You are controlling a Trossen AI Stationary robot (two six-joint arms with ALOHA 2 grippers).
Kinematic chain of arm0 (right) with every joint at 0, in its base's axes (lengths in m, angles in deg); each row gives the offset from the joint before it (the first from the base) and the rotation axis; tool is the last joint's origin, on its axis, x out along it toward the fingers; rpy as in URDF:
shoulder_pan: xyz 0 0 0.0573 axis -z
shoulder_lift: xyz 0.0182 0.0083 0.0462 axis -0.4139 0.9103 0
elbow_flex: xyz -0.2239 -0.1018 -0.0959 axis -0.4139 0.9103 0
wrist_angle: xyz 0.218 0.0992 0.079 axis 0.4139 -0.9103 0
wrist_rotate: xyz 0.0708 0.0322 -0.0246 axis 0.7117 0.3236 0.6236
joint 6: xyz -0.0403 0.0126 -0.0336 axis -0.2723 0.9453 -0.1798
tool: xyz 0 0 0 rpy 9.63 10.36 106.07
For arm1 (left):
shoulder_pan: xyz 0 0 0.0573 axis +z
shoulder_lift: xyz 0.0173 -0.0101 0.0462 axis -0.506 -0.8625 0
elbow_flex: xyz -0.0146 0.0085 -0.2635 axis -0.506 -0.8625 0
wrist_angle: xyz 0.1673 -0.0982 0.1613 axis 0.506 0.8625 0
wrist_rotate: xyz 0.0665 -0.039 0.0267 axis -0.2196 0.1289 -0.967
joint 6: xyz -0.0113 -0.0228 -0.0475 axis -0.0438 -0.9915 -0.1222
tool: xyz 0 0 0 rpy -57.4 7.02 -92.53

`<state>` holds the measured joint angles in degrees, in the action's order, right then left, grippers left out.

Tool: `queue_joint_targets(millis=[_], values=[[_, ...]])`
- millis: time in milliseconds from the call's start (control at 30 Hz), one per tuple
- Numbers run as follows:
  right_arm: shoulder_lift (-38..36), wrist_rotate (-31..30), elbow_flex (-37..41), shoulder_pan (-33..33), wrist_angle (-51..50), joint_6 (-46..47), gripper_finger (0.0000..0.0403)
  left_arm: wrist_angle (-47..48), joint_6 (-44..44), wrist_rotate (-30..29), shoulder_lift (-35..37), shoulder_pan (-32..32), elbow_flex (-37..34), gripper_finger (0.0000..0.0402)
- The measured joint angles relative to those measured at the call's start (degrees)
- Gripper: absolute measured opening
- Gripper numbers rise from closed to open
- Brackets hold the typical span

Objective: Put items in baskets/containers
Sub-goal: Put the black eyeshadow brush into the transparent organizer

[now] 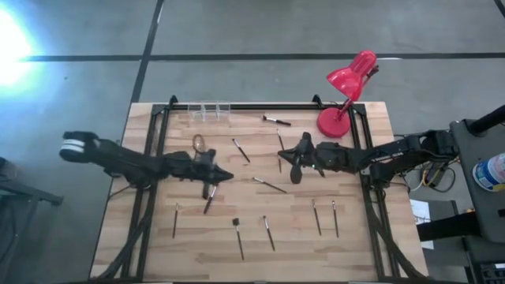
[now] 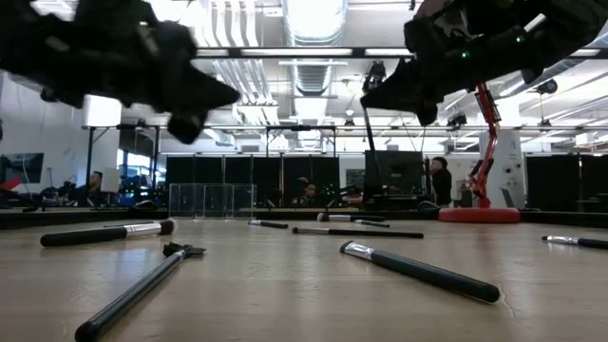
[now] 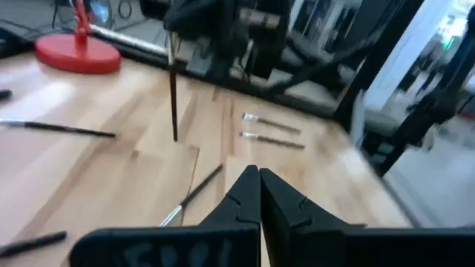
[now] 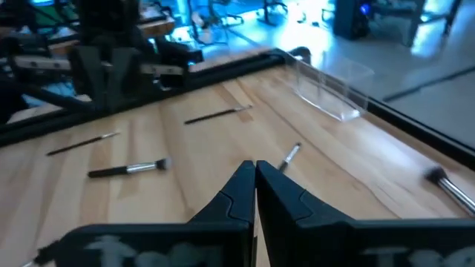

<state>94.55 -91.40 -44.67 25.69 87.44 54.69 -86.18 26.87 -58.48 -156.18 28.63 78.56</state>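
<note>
2 dark arms — left arm (image 1: pixel 126 160) has a white-banded joint.

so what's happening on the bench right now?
Two dark arms hover over the wooden table, sorting thin dark makeup brushes into the row of clear plastic cups at the far edge. No brush shows in the cups; about a dozen lie scattered on the wood. The left gripper and right gripper are both shut, near mid-table, the left one empty and the right one holding a thin brush. A red desk lamp stands at the far right corner.
</note>
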Motion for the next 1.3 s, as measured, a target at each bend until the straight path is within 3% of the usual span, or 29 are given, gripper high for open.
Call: queue_joint_targets(millis=[267, 533, 833, 1300], values=[[0.0, 0.2, 0.0, -4.7, 5.9, -4.0, 0.0008, 0.5, 3.0, 0.2, -10.7, -0.5, 13.8, 0.0007], [0.0, 0.2, 0.0, -8.4, 9.9, -6.2, 0.0008, 8.1, 4.4, 0.1, -15.3, -1.1, 23.0, 0.0078], [0.0, 0.1, -2.0, -13.0, 13.1, -8.0, 0.0008, 6.6, 4.4, 0.6, -18.9, -2.3, 26.9, 0.0125], [0.0, -0.5, -2.9, -15.3, 17.0, -9.0, 0.0008, -0.7, 4.3, -1.7, -23.5, -3.8, 30.0, 0.0129]])
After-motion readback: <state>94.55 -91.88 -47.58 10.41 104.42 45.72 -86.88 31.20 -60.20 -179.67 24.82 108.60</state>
